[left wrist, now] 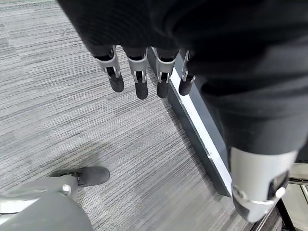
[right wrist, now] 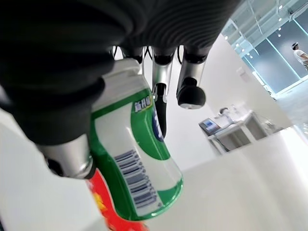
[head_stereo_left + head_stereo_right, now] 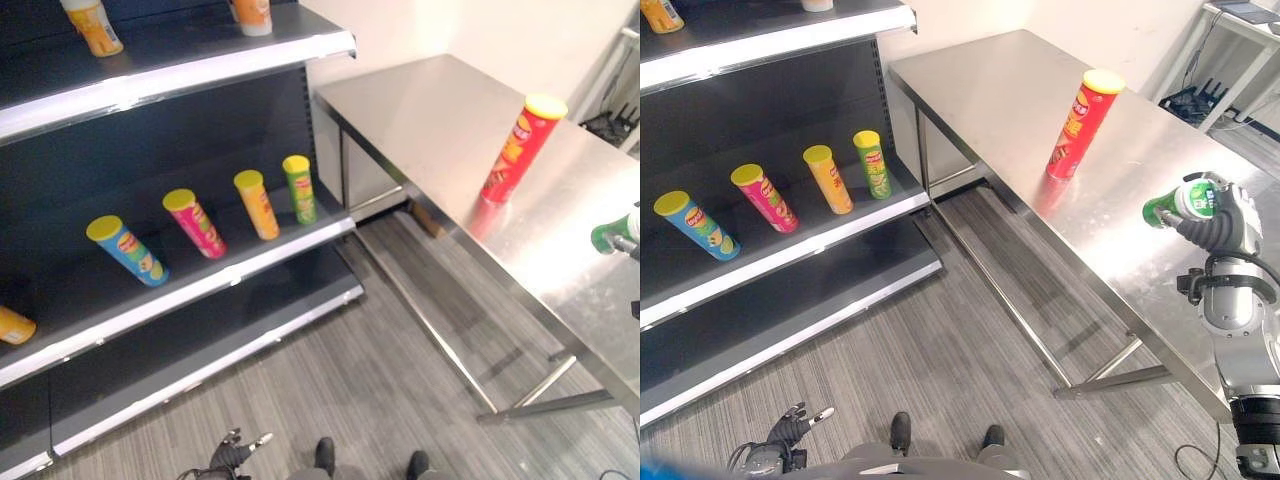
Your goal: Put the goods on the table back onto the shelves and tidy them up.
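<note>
Green bottle (image 3: 1175,203) beside red can (image 3: 1081,123)

Silver dark-tipped fingers (image 1: 139,79), ribbed black cover (image 1: 211,62)

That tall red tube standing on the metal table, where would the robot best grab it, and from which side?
Probably around its middle, from the side. The red tube stands upright on the table, a smooth round cylinder with open space all around it, so fingers and thumb can wrap its body. The free left hand hangs low by the floor; the right hand already holds a green-and-white container.
</note>
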Robot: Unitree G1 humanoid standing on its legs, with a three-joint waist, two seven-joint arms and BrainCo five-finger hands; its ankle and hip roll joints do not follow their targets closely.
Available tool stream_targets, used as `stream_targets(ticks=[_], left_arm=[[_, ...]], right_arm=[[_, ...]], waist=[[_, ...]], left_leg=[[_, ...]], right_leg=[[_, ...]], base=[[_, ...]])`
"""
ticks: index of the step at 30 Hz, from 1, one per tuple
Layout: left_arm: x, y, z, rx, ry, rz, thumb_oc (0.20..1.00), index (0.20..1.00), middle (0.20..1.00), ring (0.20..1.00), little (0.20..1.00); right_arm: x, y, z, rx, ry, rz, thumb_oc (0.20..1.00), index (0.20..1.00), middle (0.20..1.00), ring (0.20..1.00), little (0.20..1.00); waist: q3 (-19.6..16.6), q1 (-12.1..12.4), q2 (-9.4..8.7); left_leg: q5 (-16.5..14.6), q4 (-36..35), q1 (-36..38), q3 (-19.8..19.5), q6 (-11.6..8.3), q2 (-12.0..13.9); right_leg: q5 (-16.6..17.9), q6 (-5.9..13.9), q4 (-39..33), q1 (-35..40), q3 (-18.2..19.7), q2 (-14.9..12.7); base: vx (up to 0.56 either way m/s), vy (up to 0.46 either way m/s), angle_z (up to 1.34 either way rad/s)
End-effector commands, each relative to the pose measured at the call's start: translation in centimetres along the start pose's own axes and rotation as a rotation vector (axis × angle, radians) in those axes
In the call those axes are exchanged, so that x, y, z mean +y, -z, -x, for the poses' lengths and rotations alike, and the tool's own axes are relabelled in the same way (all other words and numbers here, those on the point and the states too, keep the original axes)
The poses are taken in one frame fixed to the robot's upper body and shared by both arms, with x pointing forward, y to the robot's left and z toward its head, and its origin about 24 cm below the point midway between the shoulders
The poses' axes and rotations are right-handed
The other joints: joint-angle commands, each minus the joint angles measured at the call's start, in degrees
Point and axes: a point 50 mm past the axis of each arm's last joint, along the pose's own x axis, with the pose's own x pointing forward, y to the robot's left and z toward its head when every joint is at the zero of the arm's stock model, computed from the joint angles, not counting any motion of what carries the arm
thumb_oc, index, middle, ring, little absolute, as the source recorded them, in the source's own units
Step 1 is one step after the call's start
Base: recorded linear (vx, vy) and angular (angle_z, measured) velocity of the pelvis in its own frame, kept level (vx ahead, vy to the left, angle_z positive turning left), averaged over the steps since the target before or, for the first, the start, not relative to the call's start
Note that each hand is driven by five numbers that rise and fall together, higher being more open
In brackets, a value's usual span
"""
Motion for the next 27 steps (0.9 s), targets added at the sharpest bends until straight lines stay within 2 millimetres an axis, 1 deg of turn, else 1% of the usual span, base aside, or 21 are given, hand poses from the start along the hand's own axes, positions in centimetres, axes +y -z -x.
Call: stream_targets(ticks=[1, 2, 6, 8, 10, 12, 13, 14, 15, 16, 17, 19, 23, 24, 25, 26, 27], left_arm=[[1.2, -2.4, -0.7, -0.065, -0.028, -0.04, 1.0, 1.0, 1.0, 1.0, 1.0], [1.2, -2.4, -0.7, -0.066, -0.024, -0.04, 1.0, 1.0, 1.0, 1.0, 1.0], [1.2, -2.8, -0.7, -0.089, -0.015, -0.033, 1.0, 1.0, 1.0, 1.0, 1.0], [1.0, -3.0, -0.7, -0.1, -0.007, -0.036, 1.0, 1.0, 1.0, 1.0, 1.0], [0.8, -3.2, -0.7, -0.107, 0.002, -0.035, 1.0, 1.0, 1.0, 1.0, 1.0], [0.4, -3.4, -0.7, -0.115, 0.009, -0.036, 1.0, 1.0, 1.0, 1.0, 1.0], [0.1, -3.7, -0.8, -0.123, 0.017, -0.033, 1.0, 1.0, 1.0, 1.0, 1.0], [-0.2, -3.9, -0.8, -0.133, 0.025, -0.03, 1.0, 1.0, 1.0, 1.0, 1.0], [-0.3, -3.8, -0.7, -0.131, 0.028, -0.029, 1.0, 1.0, 1.0, 1.0, 1.0], [-0.3, -3.8, -0.7, -0.13, 0.028, -0.028, 1.0, 1.0, 1.0, 1.0, 1.0], [-0.3, -2.7, -0.6, -0.086, 0.021, -0.025, 1.0, 1.0, 1.0, 1.0, 1.0], [0.0, -2.0, -0.6, -0.056, 0.004, -0.025, 1.0, 1.0, 1.0, 1.0, 1.0], [0.3, -1.9, -0.7, -0.048, -0.015, -0.016, 1.0, 1.0, 1.0, 1.0, 1.0], [0.5, -2.3, -0.7, -0.061, -0.026, -0.014, 1.0, 1.0, 1.0, 1.0, 1.0], [0.6, -2.6, -0.7, -0.072, -0.028, -0.013, 1.0, 1.0, 1.0, 1.0, 1.0], [0.6, -2.6, -0.7, -0.072, -0.029, -0.013, 1.0, 1.0, 1.0, 1.0, 1.0], [0.8, -2.9, -0.8, -0.081, -0.034, -0.014, 1.0, 1.0, 1.0, 1.0, 1.0]], right_arm=[[-2.5, -3.3, -1.9, -0.172, 0.129, -0.088, 0.2, 0.2, 0.2, 0.2, 0.2], [-2.5, -4.0, -1.9, -0.205, 0.121, -0.107, 0.2, 0.2, 0.2, 0.2, 0.2], [-2.6, -5.6, -2.0, -0.286, 0.109, -0.13, 0.2, 0.2, 0.2, 0.2, 0.2], [-2.8, -6.2, -2.0, -0.315, 0.111, -0.132, 0.2, 0.2, 0.2, 0.2, 0.2], [-2.9, -6.4, -2.0, -0.325, 0.104, -0.13, 0.2, 0.2, 0.2, 0.2, 0.2], [-3.3, -6.5, -1.9, -0.333, 0.111, -0.111, 0.2, 0.2, 0.2, 0.2, 0.2], [-3.6, -6.4, -2.0, -0.33, 0.119, -0.099, 0.2, 0.2, 0.2, 0.2, 0.2], [-4.0, -6.4, -2.1, -0.326, 0.134, -0.078, 0.2, 0.2, 0.2, 0.2, 0.2], [-4.1, -6.4, -2.2, -0.325, 0.14, -0.072, 0.2, 0.2, 0.2, 0.2, 0.2], [-4.1, -6.5, -2.2, -0.325, 0.139, -0.072, 0.2, 0.2, 0.2, 0.2, 0.2], [-3.7, -6.7, -2.3, -0.326, 0.135, -0.079, 0.2, 0.2, 0.2, 0.2, 0.2], [-3.4, -6.8, -2.6, -0.323, 0.128, -0.079, 0.2, 0.2, 0.2, 0.2, 0.2], [-3.0, -7.3, -3.0, -0.339, 0.13, -0.087, 0.2, 0.2, 0.2, 0.2, 0.2], [-2.9, -7.5, -3.2, -0.347, 0.135, -0.079, 0.2, 0.2, 0.2, 0.2, 0.2], [-2.9, -7.5, -3.2, -0.348, 0.137, -0.074, 0.2, 0.2, 0.2, 0.2, 0.2], [-2.9, -7.5, -3.2, -0.348, 0.137, -0.074, 0.2, 0.2, 0.2, 0.2, 0.2], [-2.9, -7.6, -3.3, -0.35, 0.148, -0.074, 0.2, 0.2, 0.2, 0.2, 0.2]], waist=[[-0.46, 2.83, -1.23], [-0.34, 2.98, -1.32], [0.92, 3.67, -1.48], [2.02, 4.4, -1.66], [2.14, 4.22, -1.57], [2.92, 4.21, -1.75], [2.97, 3.72, -1.84], [3.05, 3.36, -2.0], [2.78, 3.52, -1.86], [2.71, 3.56, -1.86], [1.71, 3.91, -1.3], [1.02, 4.13, -1.57], [0.06, 4.64, -2.39], [-0.12, 4.99, -2.76], [-0.16, 5.2, -2.84], [-0.16, 5.19, -2.85], [0.1, 5.4, -2.73]], left_leg=[[-6.37, 2.33, 1.3, -0.46, -3.76, 3.26], [-5.98, 2.29, 0.87, -0.95, -4.16, 3.67], [-4.47, 2.71, -1.2, -3.23, -5.49, 4.8], [-3.61, 3.52, -2.74, -4.45, -6.59, 5.23], [-3.16, 3.86, -3.99, -5.28, -6.65, 5.0], [-3.06, 6.11, -6.07, -3.49, -7.0, 4.98], [-2.64, 7.88, -8.14, -0.42, -6.68, 4.86], [-2.1, 10.02, -10.54, 7.33, -5.77, 5.78], [-1.88, 10.23, -11.17, 9.75, -5.55, 6.2], [-1.91, 10.27, -11.24, 9.81, -5.54, 6.22], [-2.37, 7.65, -9.65, 11.1, -4.75, 5.95], [-2.6, 6.93, -8.75, 10.13, -4.23, 4.9], [-4.74, 7.16, -7.41, 8.97, -2.47, 2.2], [-5.88, 7.64, -6.75, 8.38, -1.64, 0.89], [-6.54, 7.79, -6.36, 7.92, -1.08, 0.18], [-6.54, 7.79, -6.36, 7.92, -1.08, 0.17], [-7.44, 7.66, -5.16, 6.78, 0.02, -1.04]], right_leg=[[-9.68, 1.51, 4.22, 1.88, 1.82, -0.65], [-10.01, 1.17, 4.16, 1.82, 1.98, -0.06], [-11.14, -0.07, 4.42, 1.18, 1.69, 1.78], [-12.03, -0.69, 4.39, 1.6, 0.21, 2.34], [-11.96, -0.86, 4.3, 1.44, -1.1, 2.39], [-12.34, -1.2, 3.97, 2.41, -3.57, 2.21], [-11.89, -0.99, 3.39, 2.72, -5.37, 1.8], [-11.65, -0.67, 2.52, 3.8, -7.59, 1.41], [-11.63, -0.54, 2.14, 4.1, -8.1, 1.35], [-11.59, -0.54, 2.11, 4.03, -8.03, 1.35], [-11.42, 0.1, 2.49, 4.11, -8.59, 1.14], [-11.68, 0.36, 3.58, 4.11, -8.81, 0.28], [-12.19, 1.01, 7.53, 3.86, -8.05, -2.5], [-11.94, 1.59, 10.09, 3.7, -7.83, -4.1], [-11.83, 1.86, 12.15, 3.37, -7.52, -5.05], [-11.84, 1.86, 12.18, 3.35, -7.52, -5.07], [-10.46, 1.78, 18.06, 2.02, -7.0, -7.02]], base=[[-0.03, -0.099, 0.06], [-0.05, -0.142, 0.07], [-0.05, -0.127, 0.28], [-0.05, -0.113, 0.36], [-0.02, -0.059, 0.55], [-0.01, -0.031, 0.62], [-0.03, 0.027, 0.62], [-0.02, 0.047, 0.84], [0.0, 0.037, 1.24], [0.08, 0.106, 1.14], [0.11, 0.132, 0.85], [0.17, 0.166, 0.25], [0.19, 0.189, 0.36], [0.23, 0.26, 0.29], [0.17, 0.2, 0.12], [0.16, 0.21, 0.1], [0.1, 0.138, 0.15]])
